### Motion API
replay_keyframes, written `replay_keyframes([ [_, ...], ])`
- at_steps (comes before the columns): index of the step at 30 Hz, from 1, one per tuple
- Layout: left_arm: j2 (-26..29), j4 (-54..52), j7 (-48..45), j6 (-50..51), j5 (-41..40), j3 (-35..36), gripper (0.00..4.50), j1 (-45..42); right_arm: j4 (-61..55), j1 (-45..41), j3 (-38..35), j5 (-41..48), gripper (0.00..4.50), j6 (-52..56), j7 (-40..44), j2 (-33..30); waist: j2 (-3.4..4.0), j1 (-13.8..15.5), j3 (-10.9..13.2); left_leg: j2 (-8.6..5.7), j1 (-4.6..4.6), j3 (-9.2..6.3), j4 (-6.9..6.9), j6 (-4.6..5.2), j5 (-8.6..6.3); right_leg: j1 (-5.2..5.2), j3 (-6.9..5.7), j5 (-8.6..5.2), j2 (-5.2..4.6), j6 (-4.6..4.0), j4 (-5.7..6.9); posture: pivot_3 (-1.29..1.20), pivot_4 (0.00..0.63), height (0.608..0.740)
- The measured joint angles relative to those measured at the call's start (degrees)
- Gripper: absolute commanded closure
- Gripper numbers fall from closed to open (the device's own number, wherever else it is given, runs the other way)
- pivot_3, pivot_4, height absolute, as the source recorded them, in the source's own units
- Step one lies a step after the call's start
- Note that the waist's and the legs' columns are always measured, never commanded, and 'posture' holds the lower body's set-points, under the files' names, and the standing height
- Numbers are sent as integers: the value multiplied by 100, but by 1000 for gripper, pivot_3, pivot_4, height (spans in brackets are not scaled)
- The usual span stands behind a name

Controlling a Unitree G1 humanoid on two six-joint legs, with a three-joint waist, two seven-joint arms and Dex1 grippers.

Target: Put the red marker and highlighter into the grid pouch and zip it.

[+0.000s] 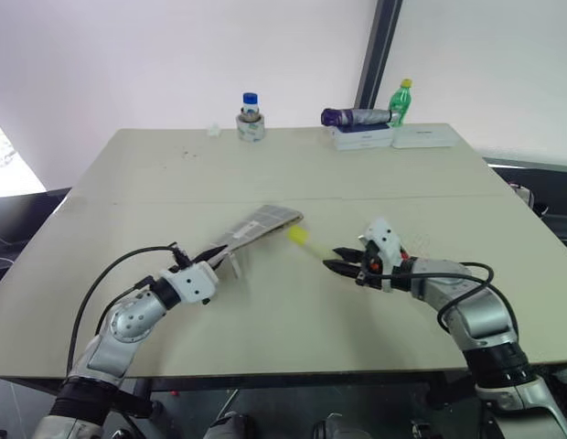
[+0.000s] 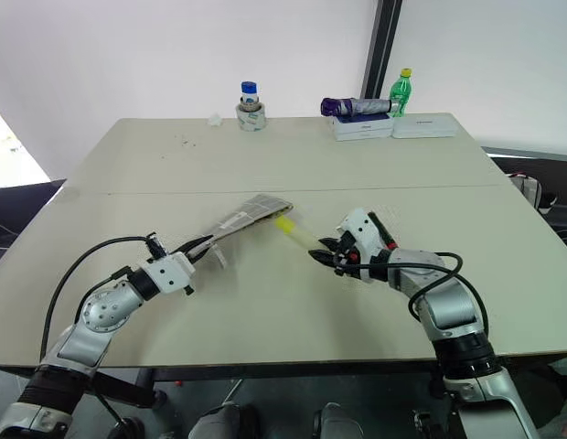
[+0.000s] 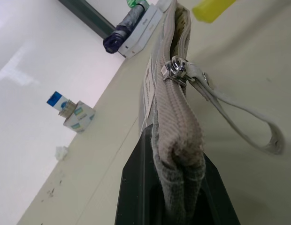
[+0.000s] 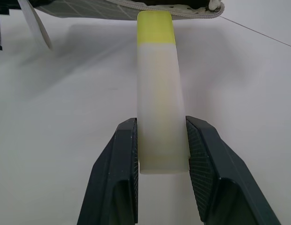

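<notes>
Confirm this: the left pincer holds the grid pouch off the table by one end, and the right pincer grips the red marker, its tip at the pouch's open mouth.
One thing is wrong: the right pincer grips the highlighter, not the red marker. The right wrist view shows its yellow cap at the pouch mouth. The left pincer does hold the pouch's end.

The right claw holds the highlighter at the grid pouch, which the left claw grips.

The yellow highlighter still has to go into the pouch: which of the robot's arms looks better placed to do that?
The right: its gripper grips the highlighter, cap toward the grid pouch mouth. The left gripper holds the pouch's end.
</notes>
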Motion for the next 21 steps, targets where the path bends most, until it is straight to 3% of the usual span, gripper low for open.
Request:
replay_keyframes([
  [21,-63,-91,-4,16,35,-25,4500,82,330,-298,38,-149,3633,-168,-24,62,0,-13,0,1,0,0,0,0,0,0,0,0,1,0,0,0,150,740],
])
